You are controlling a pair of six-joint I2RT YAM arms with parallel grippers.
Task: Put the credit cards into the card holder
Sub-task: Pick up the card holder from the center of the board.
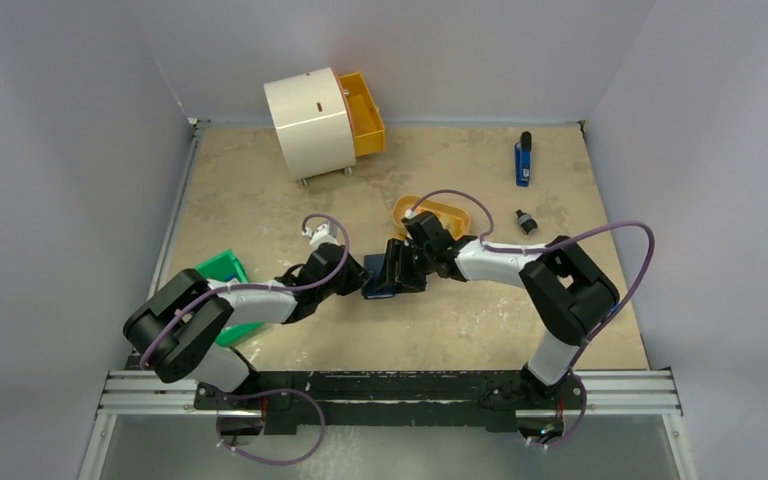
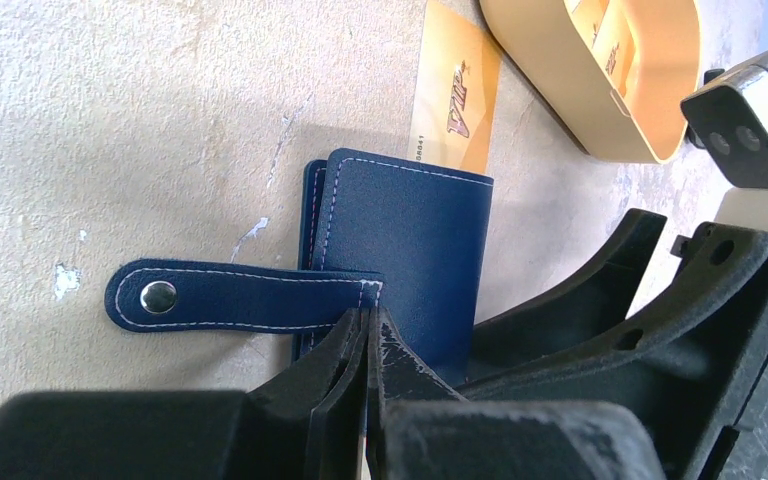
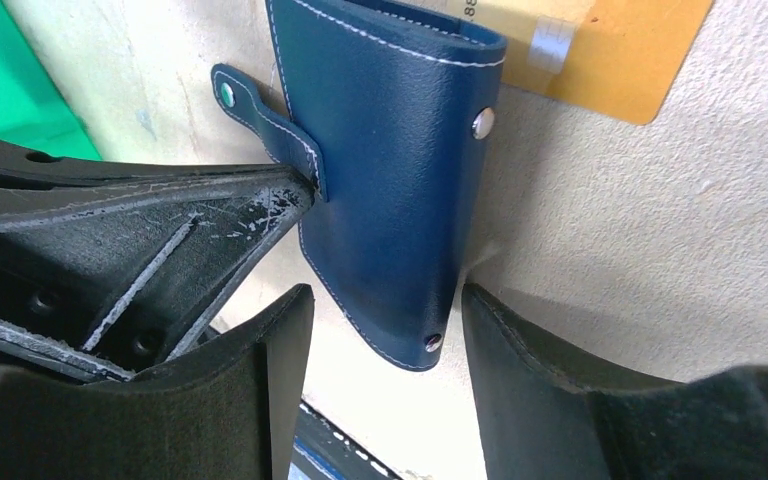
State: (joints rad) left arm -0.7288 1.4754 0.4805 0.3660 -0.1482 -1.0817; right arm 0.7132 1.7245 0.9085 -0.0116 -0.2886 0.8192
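Note:
The navy card holder lies on the table between both grippers, with its snap tab stretched to the left. A gold credit card sticks out from its far edge and also shows in the right wrist view. More cards lie in the orange tray. My left gripper is shut, pinching the card holder's cover at the base of the tab. My right gripper is open, its fingers on either side of the card holder's near corner. In the top view the card holder sits between the left gripper and the right gripper.
The orange oval tray stands just behind the grippers. A green box is at the left, by the left arm. A white round drawer unit with an orange drawer stands at the back. A blue stapler and a small black part lie at the right.

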